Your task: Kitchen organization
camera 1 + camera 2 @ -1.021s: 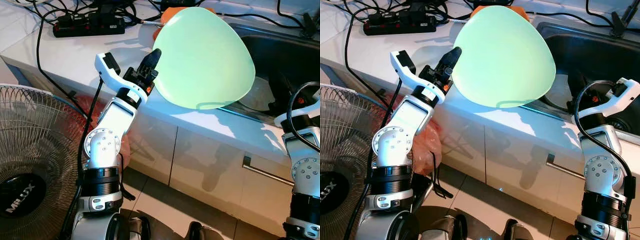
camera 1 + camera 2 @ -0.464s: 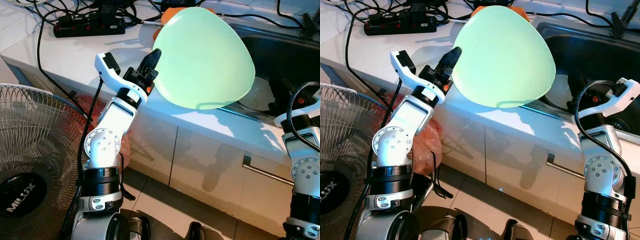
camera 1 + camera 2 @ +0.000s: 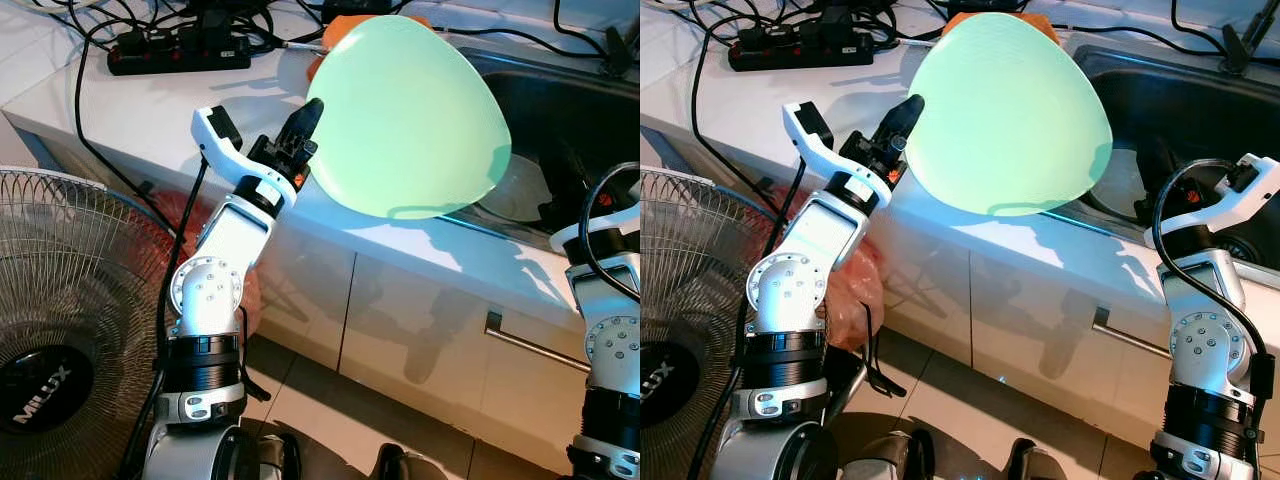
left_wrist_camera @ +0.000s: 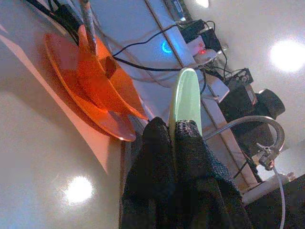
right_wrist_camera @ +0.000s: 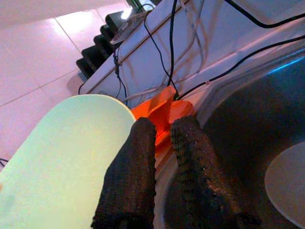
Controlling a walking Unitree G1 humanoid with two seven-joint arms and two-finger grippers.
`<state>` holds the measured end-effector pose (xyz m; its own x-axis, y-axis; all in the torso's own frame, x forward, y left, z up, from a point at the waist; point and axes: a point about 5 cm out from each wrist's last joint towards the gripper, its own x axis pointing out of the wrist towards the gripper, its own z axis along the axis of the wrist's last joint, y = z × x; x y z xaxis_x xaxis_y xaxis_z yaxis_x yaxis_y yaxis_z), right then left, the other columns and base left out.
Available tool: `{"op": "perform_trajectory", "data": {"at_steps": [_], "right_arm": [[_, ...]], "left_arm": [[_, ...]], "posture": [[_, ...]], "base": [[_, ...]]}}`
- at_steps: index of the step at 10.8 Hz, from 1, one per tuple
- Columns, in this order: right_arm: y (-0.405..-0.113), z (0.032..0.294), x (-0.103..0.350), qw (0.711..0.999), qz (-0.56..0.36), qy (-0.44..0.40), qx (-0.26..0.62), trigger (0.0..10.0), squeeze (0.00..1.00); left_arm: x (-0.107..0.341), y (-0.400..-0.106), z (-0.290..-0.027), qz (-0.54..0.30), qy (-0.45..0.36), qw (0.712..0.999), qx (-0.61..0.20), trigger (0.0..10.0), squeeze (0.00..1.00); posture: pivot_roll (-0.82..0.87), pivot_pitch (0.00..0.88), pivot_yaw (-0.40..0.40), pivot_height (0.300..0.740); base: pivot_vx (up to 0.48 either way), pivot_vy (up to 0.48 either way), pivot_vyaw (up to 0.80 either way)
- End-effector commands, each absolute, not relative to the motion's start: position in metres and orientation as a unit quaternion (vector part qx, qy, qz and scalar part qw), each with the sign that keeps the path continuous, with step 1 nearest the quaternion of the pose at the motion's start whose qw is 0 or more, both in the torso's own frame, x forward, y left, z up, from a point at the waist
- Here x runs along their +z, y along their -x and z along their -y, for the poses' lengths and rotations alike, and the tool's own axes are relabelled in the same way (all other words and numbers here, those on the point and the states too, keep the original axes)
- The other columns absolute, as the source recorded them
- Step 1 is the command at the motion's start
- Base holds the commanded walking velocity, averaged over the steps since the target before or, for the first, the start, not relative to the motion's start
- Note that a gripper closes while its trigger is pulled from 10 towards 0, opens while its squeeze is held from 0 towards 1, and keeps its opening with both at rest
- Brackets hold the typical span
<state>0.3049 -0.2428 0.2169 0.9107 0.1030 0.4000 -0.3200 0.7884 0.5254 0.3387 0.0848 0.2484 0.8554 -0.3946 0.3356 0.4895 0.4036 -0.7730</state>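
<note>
— So, what stands at the far left?
— A fan (image 3: 60,340) on the floor, just beside the left arm. Behind the arm, an orange bag (image 3: 855,285) hangs against the cabinet.
— And the left gripper (image 3: 303,128)?
— Raised over the worktop's (image 3: 150,110) front edge, its fingers pressed together on the rim of a pale green plate (image 3: 410,115). The plate is held up, tilted, off the worktop, its far side over the sink's (image 3: 1180,110) left edge.
— Anything behind the plate?
— An orange dish (image 4: 95,90) near the worktop's back edge, beside the sink's left rim. Further left along the back lies a black power strip (image 3: 180,50) with tangled cables.
— Inside the sink?
— A whitish plate (image 5: 286,186) lies on the bottom.
— The right gripper (image 5: 164,143)?
— Over the sink, near its front edge, fingers nearly closed with a narrow gap between them, holding nothing.
</note>
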Motion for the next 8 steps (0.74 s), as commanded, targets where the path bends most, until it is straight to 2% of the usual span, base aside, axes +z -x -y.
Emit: {"op": "perform_trajectory", "data": {"at_steps": [1,7,8], "right_arm": [[-0.3021,0.2438,0.2179,0.928,0.179,-0.308,0.113,10.0,0.00],[-0.3021,0.2438,0.2179,0.928,0.179,-0.308,0.113,10.0,0.00],[-0.3006,0.2369,0.2173,0.922,0.177,-0.319,0.129,10.0,0.00]], "left_arm": [[0.2667,-0.3321,-0.0556,0.066,0.522,0.792,-0.310,10.0,0.00],[0.2667,-0.3321,-0.0556,0.066,0.522,0.792,-0.310,10.0,0.00],[0.2721,-0.3361,-0.0567,0.082,0.529,0.788,-0.304,10.0,0.00]], "posture": [[0.01,0.168,0.037,0.740],[0.01,0.168,0.037,0.740],[0.00,0.182,0.027,0.740]], "base": [[0.000,0.000,0.00],[0.000,0.000,0.00],[0.000,0.000,0.00]]}}
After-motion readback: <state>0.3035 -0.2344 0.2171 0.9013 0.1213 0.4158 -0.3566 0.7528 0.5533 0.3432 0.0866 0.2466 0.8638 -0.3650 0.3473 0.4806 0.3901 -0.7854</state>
